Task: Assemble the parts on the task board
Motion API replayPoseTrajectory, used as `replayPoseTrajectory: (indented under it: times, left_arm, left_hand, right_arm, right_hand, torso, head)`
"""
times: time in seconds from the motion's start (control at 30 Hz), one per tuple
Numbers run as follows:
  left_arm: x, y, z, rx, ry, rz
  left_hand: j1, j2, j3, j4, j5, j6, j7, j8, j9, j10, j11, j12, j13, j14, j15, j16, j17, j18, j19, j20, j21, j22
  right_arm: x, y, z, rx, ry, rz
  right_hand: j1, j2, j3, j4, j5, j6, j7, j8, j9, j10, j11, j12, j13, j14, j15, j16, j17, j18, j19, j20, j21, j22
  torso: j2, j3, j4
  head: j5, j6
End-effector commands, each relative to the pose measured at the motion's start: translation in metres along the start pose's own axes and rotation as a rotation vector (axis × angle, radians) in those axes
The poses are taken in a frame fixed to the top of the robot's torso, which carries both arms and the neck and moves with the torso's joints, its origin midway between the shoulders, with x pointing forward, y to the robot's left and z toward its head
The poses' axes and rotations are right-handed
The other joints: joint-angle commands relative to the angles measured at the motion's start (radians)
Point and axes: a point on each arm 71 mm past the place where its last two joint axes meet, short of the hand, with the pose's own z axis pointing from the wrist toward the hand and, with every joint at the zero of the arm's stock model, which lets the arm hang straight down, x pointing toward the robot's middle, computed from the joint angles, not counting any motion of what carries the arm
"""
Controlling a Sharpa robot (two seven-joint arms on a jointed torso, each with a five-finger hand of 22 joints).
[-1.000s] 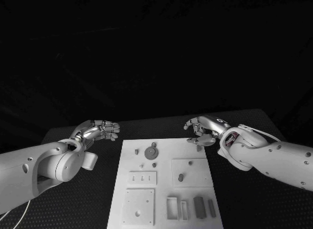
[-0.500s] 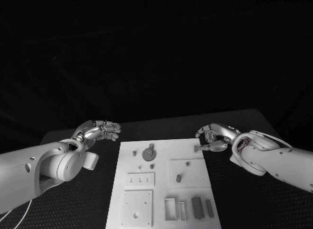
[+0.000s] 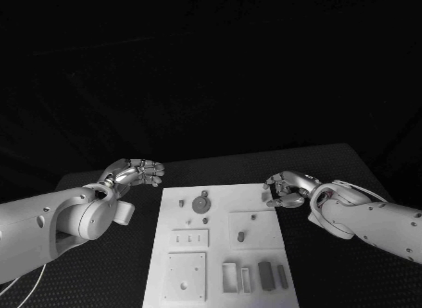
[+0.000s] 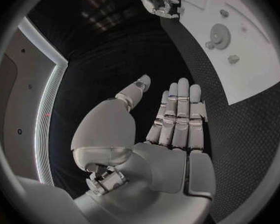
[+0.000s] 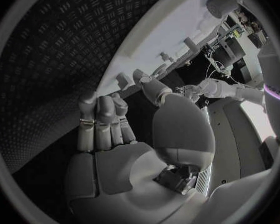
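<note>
The white task board [image 3: 174, 218] lies lengthwise in the middle of the table. Near its far end sits a round grey part [image 3: 202, 205] [image 4: 219, 35]. A small grey peg [image 3: 270, 201] [image 5: 122, 78] stands at the board's far right edge. My right hand [image 3: 286, 190] [image 5: 121, 134] hovers at that edge, its thumb and fingertips close on either side of the peg; I cannot tell whether they touch it. My left hand [image 3: 137, 173] [image 4: 171, 129] hangs left of the board's far corner, fingers together, thumb apart, holding nothing.
The board's near end carries two dark bars [image 3: 266, 276] and white frames [image 3: 231, 279]. A slotted plate [image 3: 191, 239] and a square plate [image 3: 187, 276] sit on its left side. Black ribbed table [image 3: 340, 173] lies on both sides.
My right hand has come down from above the board's far right corner to the right edge beside the peg. The left hand has stayed put.
</note>
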Motion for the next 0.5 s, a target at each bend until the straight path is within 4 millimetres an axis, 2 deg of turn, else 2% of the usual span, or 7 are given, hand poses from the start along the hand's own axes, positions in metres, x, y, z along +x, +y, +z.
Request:
replayPoseTrajectory:
  times: [0.03, 0.23, 0.5]
  left_arm:
    - [0.0028, -0.0011, 0.0005, 0.013, 0.020, -0.005]
    - [0.0030, -0.0006, 0.0007, 0.012, 0.020, -0.005]
    - [0.0038, -0.0004, 0.0006, 0.007, 0.023, -0.006]
  left_hand:
    - [-0.006, 0.004, 0.002, -0.006, -0.006, 0.001, 0.003, -0.005, 0.000, 0.002, 0.001, -0.005, 0.000, 0.003, 0.005, -0.005, 0.001, 0.016, -0.006, 0.002, 0.005, 0.017]
    - [-0.006, 0.005, 0.002, -0.006, -0.006, 0.001, 0.003, -0.005, 0.000, 0.002, 0.001, -0.005, 0.000, 0.003, 0.005, -0.005, 0.001, 0.016, -0.006, 0.002, 0.005, 0.017]
    - [-0.009, 0.005, 0.001, -0.005, -0.006, 0.001, 0.003, -0.005, 0.000, 0.002, 0.001, -0.005, 0.000, 0.003, 0.006, -0.006, 0.002, 0.016, -0.007, 0.002, 0.005, 0.017]
  right_arm:
    - [0.0059, 0.0021, 0.0012, -0.016, 0.019, 0.006]
    - [0.0092, 0.0047, 0.0036, -0.021, 0.020, 0.007]
    - [0.0116, 0.0034, 0.0053, -0.009, 0.036, -0.005]
  right_hand:
    - [0.006, 0.008, -0.006, -0.003, -0.001, 0.021, 0.020, 0.001, 0.000, -0.063, 0.023, 0.004, 0.001, -0.005, 0.003, -0.003, 0.001, 0.064, -0.008, 0.000, -0.003, 0.001]
    - [0.026, 0.022, 0.019, 0.006, -0.053, 0.051, 0.012, 0.017, 0.003, -0.058, 0.015, 0.007, -0.001, -0.003, -0.004, -0.002, 0.003, 0.064, -0.006, 0.001, -0.003, 0.000]
    - [0.029, 0.026, 0.041, 0.021, -0.060, 0.073, 0.003, 0.029, 0.007, -0.055, 0.007, 0.007, -0.003, -0.001, -0.012, -0.002, 0.003, 0.064, -0.003, 0.001, -0.001, 0.000]
  torso:
    - [0.000, -0.0017, 0.0017]
    - [0.000, -0.0030, 0.0020]
    - [0.000, -0.0040, 0.0003]
  head:
    - [0.001, -0.002]
    - [0.002, -0.006]
    - [0.000, -0.008]
